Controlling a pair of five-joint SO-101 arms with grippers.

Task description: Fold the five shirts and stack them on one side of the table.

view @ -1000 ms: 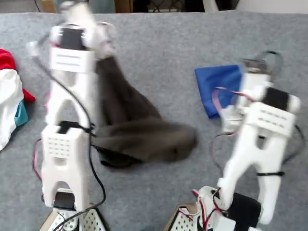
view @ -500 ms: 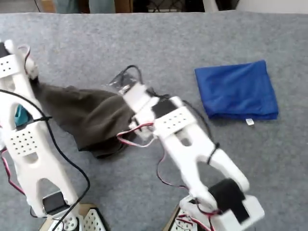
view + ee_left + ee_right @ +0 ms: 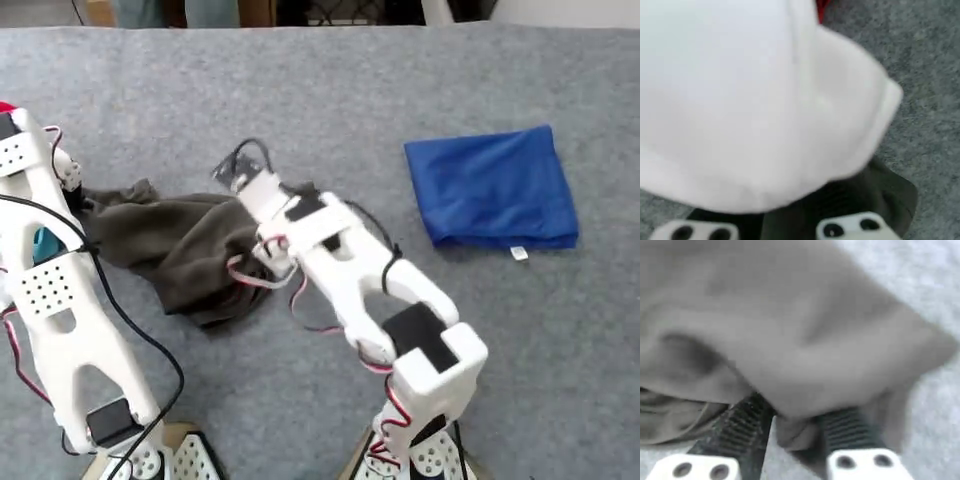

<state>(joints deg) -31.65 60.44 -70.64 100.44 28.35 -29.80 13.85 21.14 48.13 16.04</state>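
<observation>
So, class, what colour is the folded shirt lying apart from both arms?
Blue. The folded shirt shows best in the high view.

Grey, felt-like tabletop (image 3: 420,80). Folded blue shirt (image 3: 490,185) lies flat at far right. Crumpled dark grey shirt (image 3: 175,245) lies left of centre, well apart from it.

Crumpled grey shirt (image 3: 185,248) on the table (image 3: 400,90) — blue shirt (image 3: 490,185) folded, well apart.
</observation>
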